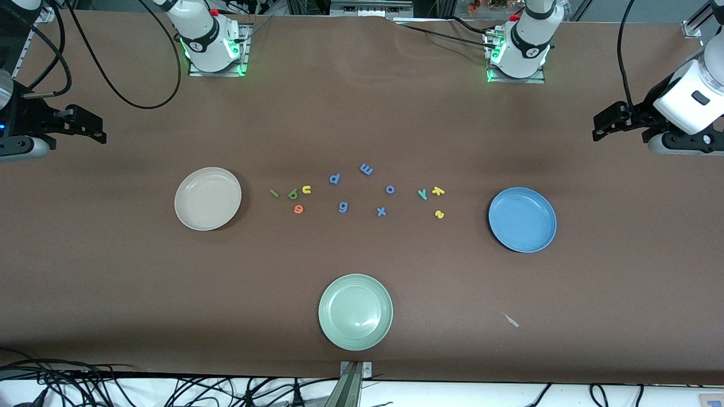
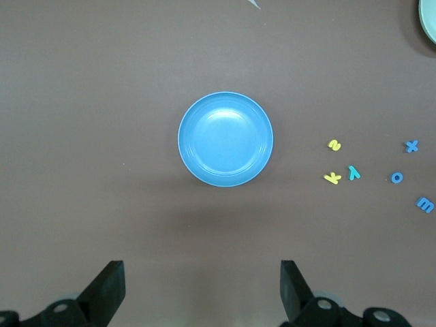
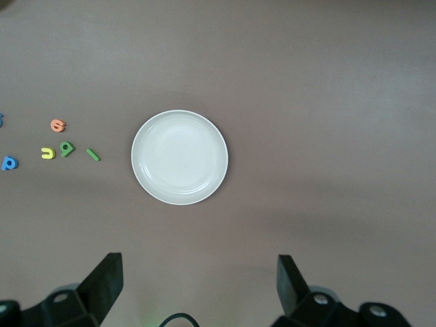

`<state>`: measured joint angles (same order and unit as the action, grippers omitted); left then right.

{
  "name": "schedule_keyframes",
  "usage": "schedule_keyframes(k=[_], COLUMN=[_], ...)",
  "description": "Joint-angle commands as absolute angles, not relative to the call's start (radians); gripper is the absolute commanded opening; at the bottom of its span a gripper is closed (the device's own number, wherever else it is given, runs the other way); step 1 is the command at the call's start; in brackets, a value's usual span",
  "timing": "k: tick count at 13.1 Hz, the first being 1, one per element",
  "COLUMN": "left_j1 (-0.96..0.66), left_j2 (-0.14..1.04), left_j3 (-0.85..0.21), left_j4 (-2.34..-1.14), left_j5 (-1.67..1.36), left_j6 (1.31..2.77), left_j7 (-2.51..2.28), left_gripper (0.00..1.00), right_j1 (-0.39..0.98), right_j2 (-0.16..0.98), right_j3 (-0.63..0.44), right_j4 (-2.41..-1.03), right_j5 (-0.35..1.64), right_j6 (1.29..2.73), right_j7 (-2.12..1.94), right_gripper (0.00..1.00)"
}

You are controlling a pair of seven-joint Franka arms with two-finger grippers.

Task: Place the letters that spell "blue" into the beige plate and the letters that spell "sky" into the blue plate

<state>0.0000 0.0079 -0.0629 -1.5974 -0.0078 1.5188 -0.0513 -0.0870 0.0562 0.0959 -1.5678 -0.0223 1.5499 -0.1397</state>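
Observation:
The beige plate [image 1: 207,198] [image 3: 179,157] lies empty toward the right arm's end. Beside it are the green l [image 1: 274,193], green b [image 1: 293,194], yellow u [image 1: 306,189] and orange e [image 1: 298,210]. The blue plate [image 1: 522,220] [image 2: 225,139] lies empty toward the left arm's end, with the teal y [image 1: 422,194], yellow k [image 1: 438,191] and yellow s [image 1: 439,214] beside it. My right gripper [image 1: 93,127] [image 3: 199,283] hangs open high over the table's end past the beige plate. My left gripper [image 1: 605,125] [image 2: 202,286] hangs open past the blue plate. Both hold nothing.
Blue-purple letters p [image 1: 334,178], m [image 1: 366,168], o [image 1: 390,189], g [image 1: 343,207] and x [image 1: 381,211] lie between the two letter groups. A pale green plate [image 1: 355,311] sits nearer the front camera. A small pale scrap [image 1: 511,320] lies on the brown table.

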Motion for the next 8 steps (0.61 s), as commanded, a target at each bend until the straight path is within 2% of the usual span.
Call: schedule_keyframes(k=[1, 8], left_j1=[0.000, 0.000], left_j2=[0.023, 0.021], left_j3=[-0.067, -0.067], left_j4=[-1.562, -1.562], left_j5=[0.020, 0.020], left_j6=[1.493, 1.493], left_j7=[-0.032, -0.034], left_gripper=[1.00, 1.00], right_j1=[-0.083, -0.080], right_j2=[0.068, 0.069], right_j3=[0.087, 0.089], right_j4=[-1.545, -1.537], right_j5=[-0.006, -0.015], right_j6=[1.522, 1.523], right_j7=[-0.135, -0.137], right_gripper=[1.00, 1.00])
